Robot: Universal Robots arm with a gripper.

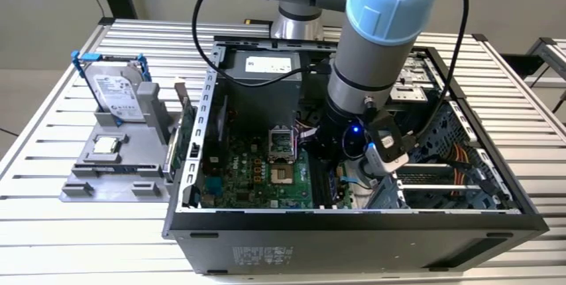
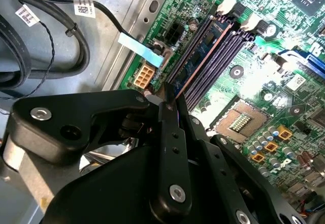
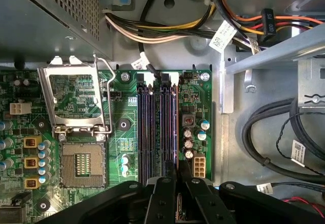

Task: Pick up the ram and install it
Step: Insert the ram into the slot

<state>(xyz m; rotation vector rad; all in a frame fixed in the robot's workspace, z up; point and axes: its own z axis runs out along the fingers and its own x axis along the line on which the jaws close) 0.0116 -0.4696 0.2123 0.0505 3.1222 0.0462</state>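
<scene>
We see the black gripper [image 3: 176, 183] narrowed around the thin blue-green ram stick [image 2: 203, 56], seated edge-on in a long black motherboard slot [image 3: 143, 127] (inside the open case [image 1: 354, 222]).

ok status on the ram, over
Gripper shut on the ram, low inside the case. Ram standing among the black memory slots, seating unclear. Cables lie beyond the slot ends, not across them.
</scene>
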